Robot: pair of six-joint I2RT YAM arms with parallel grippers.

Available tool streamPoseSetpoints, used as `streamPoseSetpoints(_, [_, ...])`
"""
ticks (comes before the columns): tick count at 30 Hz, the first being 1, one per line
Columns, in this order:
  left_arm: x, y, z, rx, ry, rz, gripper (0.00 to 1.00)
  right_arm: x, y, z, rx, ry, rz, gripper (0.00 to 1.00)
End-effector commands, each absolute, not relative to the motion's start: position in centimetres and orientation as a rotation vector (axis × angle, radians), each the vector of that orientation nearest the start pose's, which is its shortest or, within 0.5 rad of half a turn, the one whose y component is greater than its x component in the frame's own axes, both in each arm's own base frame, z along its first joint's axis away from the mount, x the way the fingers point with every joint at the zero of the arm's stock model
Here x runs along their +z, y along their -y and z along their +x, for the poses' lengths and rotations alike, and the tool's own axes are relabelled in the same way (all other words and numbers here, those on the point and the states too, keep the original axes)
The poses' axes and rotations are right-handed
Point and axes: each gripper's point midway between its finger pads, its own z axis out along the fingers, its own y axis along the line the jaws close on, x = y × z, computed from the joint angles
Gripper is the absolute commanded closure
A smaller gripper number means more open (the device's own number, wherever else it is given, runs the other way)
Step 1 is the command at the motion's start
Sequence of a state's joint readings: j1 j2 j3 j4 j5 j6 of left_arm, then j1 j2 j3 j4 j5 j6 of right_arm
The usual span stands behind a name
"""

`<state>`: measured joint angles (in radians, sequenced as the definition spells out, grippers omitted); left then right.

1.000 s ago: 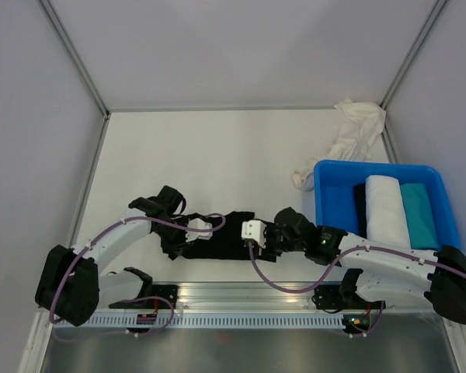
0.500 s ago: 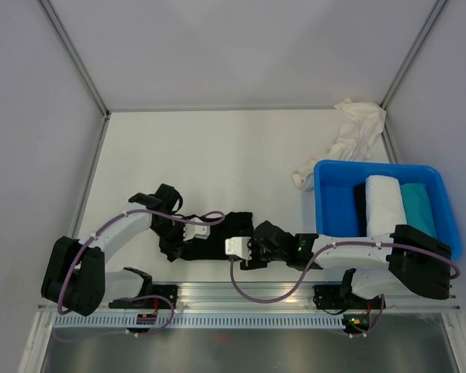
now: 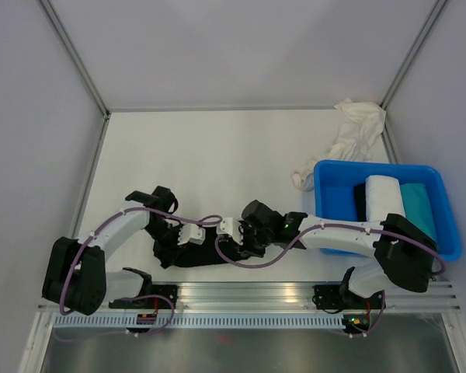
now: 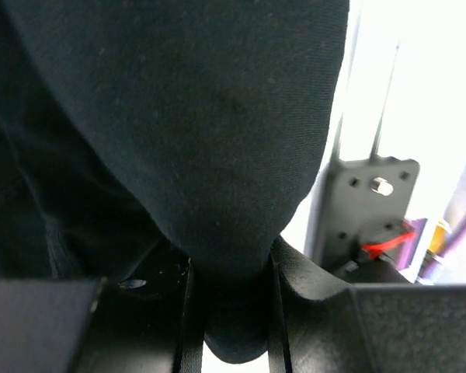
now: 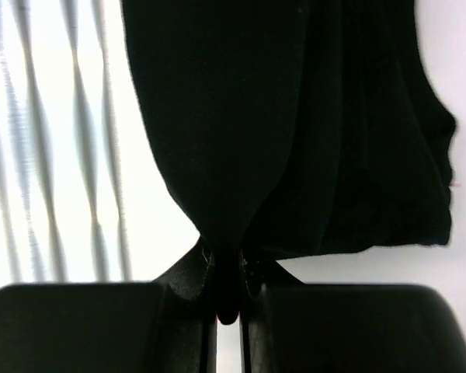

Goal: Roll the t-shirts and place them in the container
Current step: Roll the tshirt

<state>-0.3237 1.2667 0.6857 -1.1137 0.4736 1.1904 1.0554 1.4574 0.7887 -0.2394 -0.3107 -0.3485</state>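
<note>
A black t-shirt lies bunched on the white table near the front edge, between the two arms. My left gripper is shut on a thick bunch of it at its left end; in the left wrist view the cloth fills the gap between the fingers of the left gripper. My right gripper is shut on a thin fold at the shirt's right part, and the right wrist view shows the black cloth pinched in the right gripper. A crumpled cream-white t-shirt lies at the back right.
A blue plastic tub stands at the right with a rolled white tee, a teal one and a dark one inside. A metal rail runs along the front edge. Grey walls enclose the table.
My right arm has swung left along the front edge to the black t-shirt and its jaws have closed on a fold. The left gripper has kept its hold, shifting only slightly.
</note>
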Motion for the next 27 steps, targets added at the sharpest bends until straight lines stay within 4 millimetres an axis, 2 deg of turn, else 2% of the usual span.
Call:
streamPoseSetpoints(1, [5.1, 9.0, 10.3, -0.846, -2.115, 2.062, 0.67, 6.1, -31.2, 8.1, 1.065, -2.066, -1.735, 1.0])
streamPoseSetpoints(2, [5.3, 9.1, 10.7, -0.842, -2.156, 2.027, 0.6, 6.3, -31.2, 7.8, 1.144, -2.089, -1.703, 1.0])
streamPoseSetpoints(3, [5.3, 9.1, 10.9, -0.834, -2.182, 2.014, 0.43, 6.3, -31.2, 7.7, 1.182, -2.122, -1.663, 1.0])
streamPoseSetpoints(4, [5.5, 9.2, 11.1, -0.837, -2.197, 1.996, 0.39, 6.3, -31.1, 7.7, 1.205, -2.139, -1.637, 1.0])
streamPoseSetpoints(5, [5.8, 9.4, 11.5, -0.83, -2.195, 1.975, 0.36, 6.1, -30.9, 7.8, 1.221, -2.157, -1.609, 1.0])
streamPoseSetpoints(8, [7.2, 10.6, 11.8, -0.844, -2.119, 1.908, 0.29, 6.7, -31.0, 10.0, 1.283, -2.162, -1.448, 1.0])
streamPoseSetpoints(11, [8.5, 11.5, 11.9, -0.846, -2.07, 1.846, 0.24, 7.0, -30.6, 11.0, 1.313, -2.19, -1.368, 1.0])
streamPoseSetpoints(16, [8.2, 11.8, 12.6, -0.82, -2.085, 1.783, 0.23, 7.3, -30.8, 11.2, 1.358, -2.165, -1.358, 1.0])
streamPoseSetpoints(18, [7.5, 11.8, 13.2, -0.795, -2.11, 1.763, 0.26, 7.2, -30.5, 11.4, 1.357, -2.178, -1.343, 1.0])
streamPoseSetpoints(19, [7.2, 11.6, 13.1, -0.795, -2.122, 1.767, 0.32, 7.1, -30.2, 11.6, 1.353, -2.191, -1.329, 1.0])
streamPoseSetpoints(20, [7.1, 11.5, 13.2, -0.789, -2.132, 1.77, 0.42, 7.0, -30.0, 11.6, 1.348, -2.196, -1.327, 1.0])
streamPoseSetpoints(21, [7.2, 11.5, 13.2, -0.795, -2.145, 1.767, 0.64, 7.0, -29.9, 11.5, 1.341, -2.198, -1.333, 1.0])
streamPoseSetpoints(23, [7.9, 11.7, 12.8, -0.83, -2.112, 1.789, 0.77, 7.0, -29.5, 11.0, 1.359, -2.219, -1.338, 1.0])
streamPoseSetpoints(27, [10.1, 12.2, 11.0, -0.938, -2.019, 1.839, 0.78, 7.7, -29.0, 9.4, 1.451, -2.205, -1.343, 1.0])
